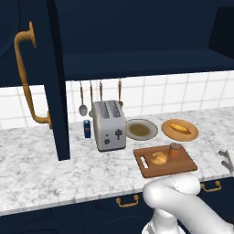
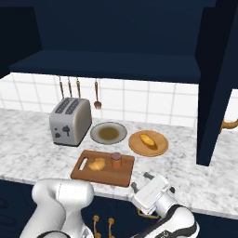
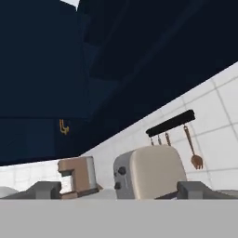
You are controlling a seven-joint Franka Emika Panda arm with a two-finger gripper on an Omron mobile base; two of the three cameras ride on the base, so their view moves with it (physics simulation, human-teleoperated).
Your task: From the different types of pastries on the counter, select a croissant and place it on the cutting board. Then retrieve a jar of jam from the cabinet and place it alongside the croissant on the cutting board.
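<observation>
Board: croissant (image 1: 159, 158) and jar of jam (image 1: 174, 150) sit side by side on the cutting board (image 1: 176, 168), near the counter's (image 1: 41, 169) front edge.
Gripper: gripper (image 2: 141, 182) low beside the board, empty, fingers apart.
Risk: a careless swing could knock the jar over.

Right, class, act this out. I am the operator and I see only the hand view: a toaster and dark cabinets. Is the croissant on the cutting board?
Observer: Yes. The croissant lies on the cutting board, near its handle slot.
Operator: And the jam?
Observer: The jar of jam stands upright on the board beside the croissant, on the side away from the slot.
Operator: Where is my end effector?
Observer: The end effector is open and holds nothing, near the counter's front edge, to the right of the board.
</observation>
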